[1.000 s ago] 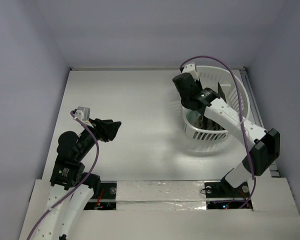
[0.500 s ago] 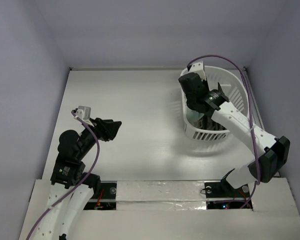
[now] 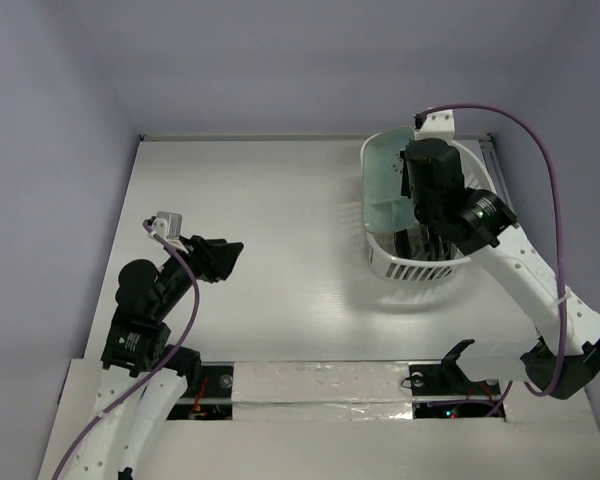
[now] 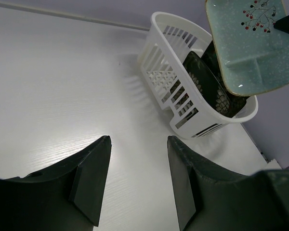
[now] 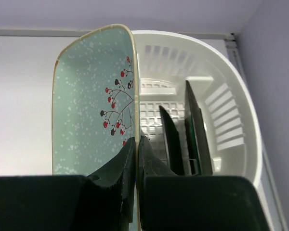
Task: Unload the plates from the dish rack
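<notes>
My right gripper [image 5: 136,144] is shut on the rim of the pale mint-green plate [image 5: 89,101], which has a red berry sprig on it. It holds the plate on edge, lifted above the left side of the white dish rack [image 5: 226,101]. The plate also shows in the top view [image 3: 385,185] and the left wrist view [image 4: 248,45]. Dark plates [image 5: 196,130] stand upright inside the rack [image 3: 480,190]. My left gripper [image 4: 137,166] is open and empty, low over the bare table far left of the rack [image 4: 159,57].
The white table [image 3: 270,220] stretches between the two arms. A purple cable [image 3: 535,130] loops over the right arm above the rack. The back wall and right wall stand close behind the rack.
My right gripper has risen and moved right out of the rack, lifting the mint-green plate clear of it. The left arm has not moved.
</notes>
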Tool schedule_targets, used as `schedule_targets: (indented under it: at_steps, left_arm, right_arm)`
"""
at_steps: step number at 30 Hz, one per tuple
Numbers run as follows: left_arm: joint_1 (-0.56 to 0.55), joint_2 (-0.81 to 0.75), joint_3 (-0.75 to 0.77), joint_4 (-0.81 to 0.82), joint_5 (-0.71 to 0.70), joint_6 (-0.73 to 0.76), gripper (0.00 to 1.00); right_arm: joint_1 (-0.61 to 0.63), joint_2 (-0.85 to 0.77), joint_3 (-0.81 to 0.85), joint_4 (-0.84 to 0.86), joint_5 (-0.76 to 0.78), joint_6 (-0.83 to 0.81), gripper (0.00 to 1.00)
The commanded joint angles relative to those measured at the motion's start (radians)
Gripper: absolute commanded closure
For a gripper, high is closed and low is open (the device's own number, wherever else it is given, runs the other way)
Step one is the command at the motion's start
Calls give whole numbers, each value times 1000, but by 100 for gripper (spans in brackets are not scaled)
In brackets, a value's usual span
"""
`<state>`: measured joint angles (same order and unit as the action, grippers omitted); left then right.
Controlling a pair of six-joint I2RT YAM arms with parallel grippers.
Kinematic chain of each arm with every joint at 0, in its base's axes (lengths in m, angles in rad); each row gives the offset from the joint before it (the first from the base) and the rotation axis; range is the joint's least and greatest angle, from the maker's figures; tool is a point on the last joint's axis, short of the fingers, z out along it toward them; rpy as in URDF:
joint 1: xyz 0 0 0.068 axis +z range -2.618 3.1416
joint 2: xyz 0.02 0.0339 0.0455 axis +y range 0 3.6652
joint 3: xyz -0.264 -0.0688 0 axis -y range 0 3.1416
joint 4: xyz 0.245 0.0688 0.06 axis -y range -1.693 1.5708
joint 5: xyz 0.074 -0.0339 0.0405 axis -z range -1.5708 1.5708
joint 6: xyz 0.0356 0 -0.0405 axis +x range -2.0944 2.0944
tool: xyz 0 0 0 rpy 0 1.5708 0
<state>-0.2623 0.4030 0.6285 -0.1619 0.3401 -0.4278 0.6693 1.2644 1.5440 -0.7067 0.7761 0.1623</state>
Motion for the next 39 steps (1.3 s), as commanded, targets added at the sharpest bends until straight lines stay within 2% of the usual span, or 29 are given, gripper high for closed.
schedule_targets:
  at_steps: [1,4,8,13,18,20,23,27,34,39]
  left_arm:
    - [-5,7,-13,47,10,-5,53]
    - [-5,0,-12,44,2,-5,53]
    - [4,-18,-4,35,-16,-3,53]
    - [14,-49,31,1,-120,20,54]
    - [14,-26,132,-63,-217,66,56]
    - [14,-26,120,-61,-219,63,56]
    - [14,-35,67,-47,-223,49,57]
    - [14,-52,76,-54,-246,50,57]
    - [5,-61,62,-54,-248,38,57]
    - [5,-64,56,-50,-242,35,57]
  right_arm:
    - [10,-30,51,147,-105,60,100]
    - [19,-20,35,196,-226,101,100]
    - [84,39,19,311,-284,173,100]
    - [179,229,85,400,-276,259,100]
    - [262,417,146,490,-288,358,100]
    - [292,498,180,536,-293,405,100]
    - [305,579,225,579,-314,466,100]
    - [305,746,300,612,-351,528,100]
    - [305,975,559,582,-371,623,100]
    - [280,1073,550,656,-400,694,100]
